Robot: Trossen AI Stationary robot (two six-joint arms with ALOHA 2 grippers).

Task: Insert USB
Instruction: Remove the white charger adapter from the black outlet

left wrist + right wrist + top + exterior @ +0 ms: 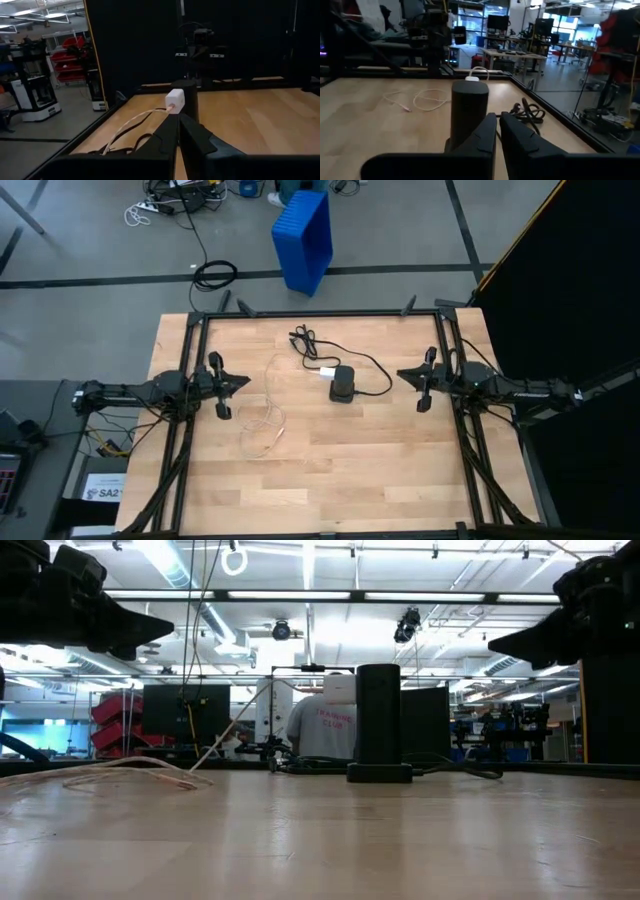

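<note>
A black upright block [342, 386] stands on its base mid-table, also in the low view [379, 720]. A small white adapter [326, 372] sits at its left side and shows in the left wrist view [175, 100]. A thin pale cable [262, 424] runs from the adapter and lies in loose loops on the wood; its free end [407, 108] rests flat. My left gripper [244, 381] hovers left of the loops, shut. My right gripper [403, 375] hovers right of the block, shut. Both are raised above the table [135, 632] [510, 640].
A black cord [374, 372] leaves the block, curves round its right side and ends in a bundle [304, 340] near the far edge. A blue bin [303, 238] and cables lie on the floor beyond the table. Bare wood spreads along the near half [330, 480].
</note>
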